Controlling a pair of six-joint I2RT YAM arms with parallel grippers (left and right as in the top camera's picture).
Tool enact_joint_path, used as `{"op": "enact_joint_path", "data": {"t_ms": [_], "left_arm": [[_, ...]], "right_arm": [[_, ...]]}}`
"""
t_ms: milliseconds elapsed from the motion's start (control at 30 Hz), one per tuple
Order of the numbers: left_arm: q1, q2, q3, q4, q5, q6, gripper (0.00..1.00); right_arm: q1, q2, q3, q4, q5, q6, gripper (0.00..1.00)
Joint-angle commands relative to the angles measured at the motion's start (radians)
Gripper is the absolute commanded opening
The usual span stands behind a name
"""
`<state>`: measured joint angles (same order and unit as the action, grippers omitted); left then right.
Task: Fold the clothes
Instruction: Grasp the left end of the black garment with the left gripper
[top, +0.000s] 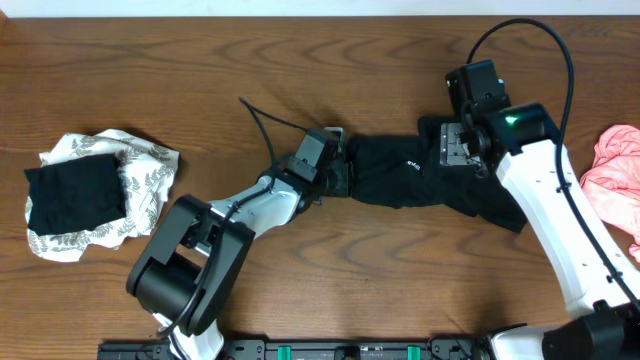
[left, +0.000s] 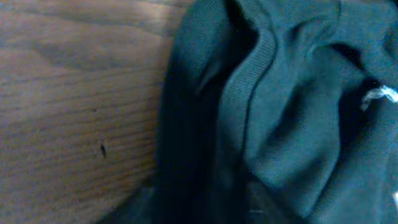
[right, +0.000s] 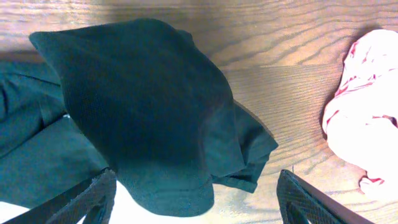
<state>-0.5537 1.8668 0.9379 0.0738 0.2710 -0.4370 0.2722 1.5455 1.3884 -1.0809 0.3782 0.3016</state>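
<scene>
Shirt (top: 400, 185) left edge at left gripper (top: 338, 175), grasp unclear; right gripper (right: 196, 186) released.

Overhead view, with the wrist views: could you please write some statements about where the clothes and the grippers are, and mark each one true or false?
1. The black shirt lies bunched up on the table, right of centre. True.
2. The pink garment lies at the table's left edge. False: it lies at the right edge.
3. A black piece lies on top of the white leaf-print garment. True.
4. The right gripper is shut tight. False: its fingers stand wide apart above the black shirt.
5. The left gripper is far from the black shirt. False: it is at the shirt's left end.
</scene>
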Motion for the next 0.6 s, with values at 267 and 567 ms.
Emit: {"op": "enact_joint_path", "data": {"t_ms": [267, 567], "left_arm": [[-0.002, -0.192, 0.219, -0.459, -0.225, 0.16, 0.06], [0.056, -0.387, 0.3, -0.664, -0.366, 0.224, 0.06]], "right_arm": [[-0.018, -0.055, 0.003, -0.001, 0.004, 0.02, 0.83], [-0.039, -0.046, 0.002, -0.003, -0.135, -0.013, 0.75]]}}
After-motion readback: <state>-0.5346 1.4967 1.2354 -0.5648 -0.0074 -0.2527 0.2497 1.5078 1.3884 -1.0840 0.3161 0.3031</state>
